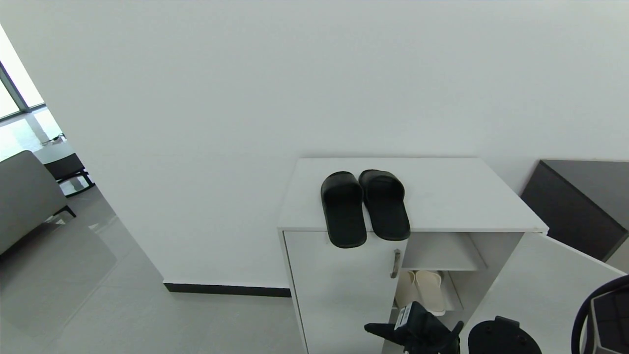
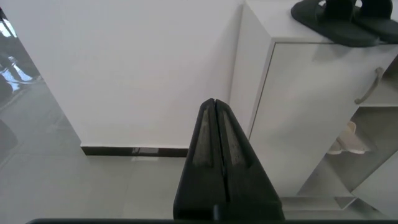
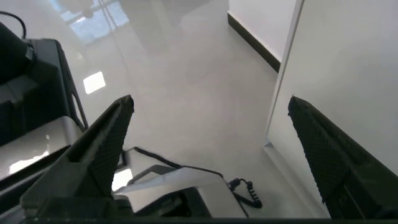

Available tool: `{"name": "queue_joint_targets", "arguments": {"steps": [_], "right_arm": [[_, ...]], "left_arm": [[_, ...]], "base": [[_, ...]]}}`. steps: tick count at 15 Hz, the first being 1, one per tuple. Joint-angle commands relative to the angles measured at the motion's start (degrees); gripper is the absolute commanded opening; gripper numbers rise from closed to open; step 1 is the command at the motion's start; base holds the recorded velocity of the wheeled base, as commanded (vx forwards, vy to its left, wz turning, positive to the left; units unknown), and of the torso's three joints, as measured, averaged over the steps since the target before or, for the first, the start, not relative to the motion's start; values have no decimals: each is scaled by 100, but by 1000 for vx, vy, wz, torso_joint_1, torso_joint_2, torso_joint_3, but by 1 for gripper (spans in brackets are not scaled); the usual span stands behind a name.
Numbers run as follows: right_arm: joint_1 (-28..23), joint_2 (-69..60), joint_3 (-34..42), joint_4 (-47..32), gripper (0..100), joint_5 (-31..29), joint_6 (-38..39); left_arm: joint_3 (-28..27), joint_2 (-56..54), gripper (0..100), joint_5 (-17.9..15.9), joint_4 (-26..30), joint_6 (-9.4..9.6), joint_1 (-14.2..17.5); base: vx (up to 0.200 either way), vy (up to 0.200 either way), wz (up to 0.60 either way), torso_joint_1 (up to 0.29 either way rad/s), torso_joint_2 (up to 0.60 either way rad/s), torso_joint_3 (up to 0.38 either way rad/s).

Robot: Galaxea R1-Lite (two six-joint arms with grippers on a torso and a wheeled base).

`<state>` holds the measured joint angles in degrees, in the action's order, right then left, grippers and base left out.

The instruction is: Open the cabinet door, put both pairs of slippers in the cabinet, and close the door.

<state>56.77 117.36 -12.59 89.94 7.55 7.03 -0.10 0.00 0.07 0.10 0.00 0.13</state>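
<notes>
I see a grey sofa [image 1: 24, 196] far left, well apart from the work. My left claw [image 2: 215, 109] hangs low, out to the left of the cabinet [image 1: 442, 196], fingers pressed together with nothing between them.

The white cabinet stands against the wall [image 1: 245, 98]. The black slippers [image 1: 343, 211] lie side by side on its top, near the left half, touching each other, with their near ends overhanging the front edge. They are not inside yet.

The left door [image 1: 339, 290] is closed, with its metal handle [image 1: 396, 263] at the inner edge. The compartment just right of that is open. It has an upper shelf [image 1: 440, 253], and on the shelf below that the white slippers [image 1: 427, 290] sit as a pair, side by side, partly hidden by the closed door. The left wrist view catches one of them poking out past the door edge.

The right door [image 1: 540, 290] is swung wide open toward me. My right claw [image 3: 211, 106] is spread wide and grips nothing. It is over the floor [image 3: 186, 62], with the white door panel just beside one finger. A dark unit [image 1: 575, 206] stands far right against the wall.
</notes>
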Motion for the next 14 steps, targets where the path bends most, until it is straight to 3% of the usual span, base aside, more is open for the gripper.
{"name": "queue_joint_targets", "arguments": {"steps": [1, 5, 6, 8, 10, 11, 13, 14], "right_arm": [[1, -90, -6, 6, 100, 36, 35], [-52, -354, -103, -117, 100, -254, -141], [62, -767, -463, -979, 100, -728, -141], [141, -1936, -1782, -4090, 100, -1915, -44], [466, -2639, -3100, -6744, 100, -2266, 1037], [484, -2551, -3645, -7289, 100, -2794, 1432], [396, -1901, -3997, -7078, 100, -3927, 1626], [343, -1681, -3997, -6806, 100, -4112, 1617]], "left_arm": [[1, 9, 0, 1, -1, 0, 4], [1, 9, 0, 1, -1, 0, 4], [1, 9, 0, 10, -1, 0, -5], [1, 9, 0, 10, -1, 0, 4], [1, 9, 0, 10, -1, 0, 4], [1, 9, 0, 10, -1, 0, -5], [1, 9, 0, 10, -1, 9, 4], [1, 9, 0, 10, -1, 9, 4]], "base": [[0, 0, 0, 217, -471, -242], [0, 0, 0, 59, -123, -61], [0, 0, 0, 0, 0, 0], [0, 0, 0, 0, 0, 0], [0, 0, 0, 0, 0, 0], [0, 0, 0, 0, 0, 0], [0, 0, 0, 0, 0, 0], [0, 0, 0, 0, 0, 0]]}}
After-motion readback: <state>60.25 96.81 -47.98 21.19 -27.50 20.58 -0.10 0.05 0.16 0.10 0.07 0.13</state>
